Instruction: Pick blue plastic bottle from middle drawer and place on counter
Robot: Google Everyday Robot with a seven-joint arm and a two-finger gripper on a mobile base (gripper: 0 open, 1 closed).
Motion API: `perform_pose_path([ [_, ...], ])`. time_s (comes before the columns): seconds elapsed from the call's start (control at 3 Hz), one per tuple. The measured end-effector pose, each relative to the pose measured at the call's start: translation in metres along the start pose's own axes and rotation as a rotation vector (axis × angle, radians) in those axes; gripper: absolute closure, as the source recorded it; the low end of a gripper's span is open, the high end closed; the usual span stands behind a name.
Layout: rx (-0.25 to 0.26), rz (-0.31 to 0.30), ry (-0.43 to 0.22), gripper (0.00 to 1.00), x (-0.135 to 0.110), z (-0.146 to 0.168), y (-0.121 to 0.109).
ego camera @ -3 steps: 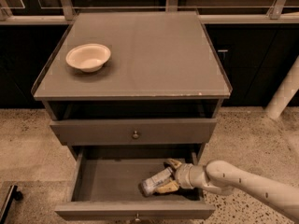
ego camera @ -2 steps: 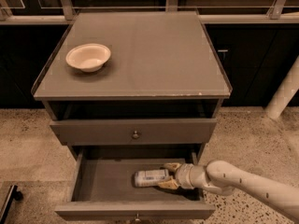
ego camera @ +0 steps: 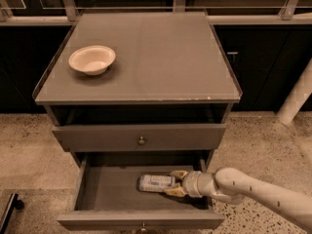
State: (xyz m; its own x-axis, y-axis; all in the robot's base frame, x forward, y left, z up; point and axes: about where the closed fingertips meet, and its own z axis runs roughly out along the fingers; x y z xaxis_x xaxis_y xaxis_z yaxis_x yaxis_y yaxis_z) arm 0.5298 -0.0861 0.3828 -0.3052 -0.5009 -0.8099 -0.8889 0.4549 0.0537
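Observation:
The blue plastic bottle (ego camera: 157, 183) lies on its side on the floor of the pulled-out middle drawer (ego camera: 105, 186), right of its middle. My gripper (ego camera: 176, 183) reaches in from the right, low inside the drawer. Its yellowish fingers (ego camera: 179, 174) are closing on the bottle's right end. The white arm runs off toward the lower right. The grey counter (ego camera: 161, 52) is the cabinet top above.
A cream round bowl (ego camera: 92, 59) sits on the counter's left side. A closed drawer with a round knob (ego camera: 141, 141) is right above the open one and overhangs its back. A white post (ego camera: 297, 94) stands on the speckled floor at right.
The bottle has gone from tilted up at the gripper to lying flat, and has shifted slightly left. The gripper has stayed almost in place.

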Motion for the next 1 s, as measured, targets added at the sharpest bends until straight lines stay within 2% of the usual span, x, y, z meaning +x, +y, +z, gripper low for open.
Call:
perform_pose_path([
  [0.33, 0.000, 0.000, 0.000, 1.00, 0.000, 0.000, 0.000],
  [0.67, -0.033, 0.009, -0.066, 1.00, -0.012, -0.013, 0.007],
  [1.0, -0.035, 0.011, -0.161, 1.00, -0.046, -0.054, 0.026],
])
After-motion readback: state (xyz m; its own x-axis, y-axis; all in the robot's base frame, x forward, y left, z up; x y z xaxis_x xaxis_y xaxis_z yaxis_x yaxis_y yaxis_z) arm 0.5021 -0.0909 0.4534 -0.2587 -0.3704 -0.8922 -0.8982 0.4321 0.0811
